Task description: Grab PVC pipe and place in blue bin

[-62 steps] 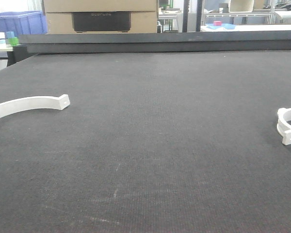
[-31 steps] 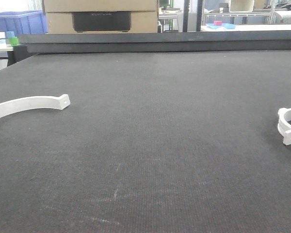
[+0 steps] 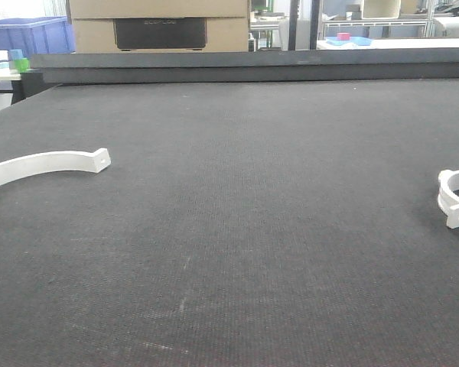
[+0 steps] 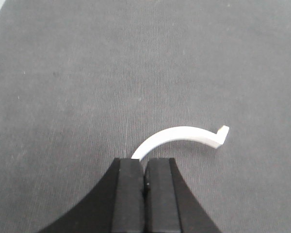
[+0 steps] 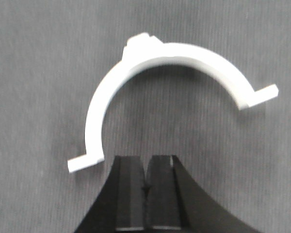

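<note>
The PVC pipe [image 5: 169,51], a thick white C-shaped half-ring with squared ends, lies flat on the dark table mat. In the right wrist view it sits just ahead of my right gripper [image 5: 146,158], which is shut and empty, its tips near the ring's open side. The pipe also shows at the right edge of the front view [image 3: 457,216]. My left gripper [image 4: 145,160] is shut, above one end of the longer white arc strip [image 4: 179,133]. A blue bin [image 3: 30,34] stands beyond the table's far left corner. Neither gripper shows in the front view.
The long arc strip [image 3: 42,163] lies at the table's left edge. A cardboard box [image 3: 159,27] stands behind the table's raised far rim [image 3: 252,65]. Small cups [image 3: 8,61] sit on a side surface at far left.
</note>
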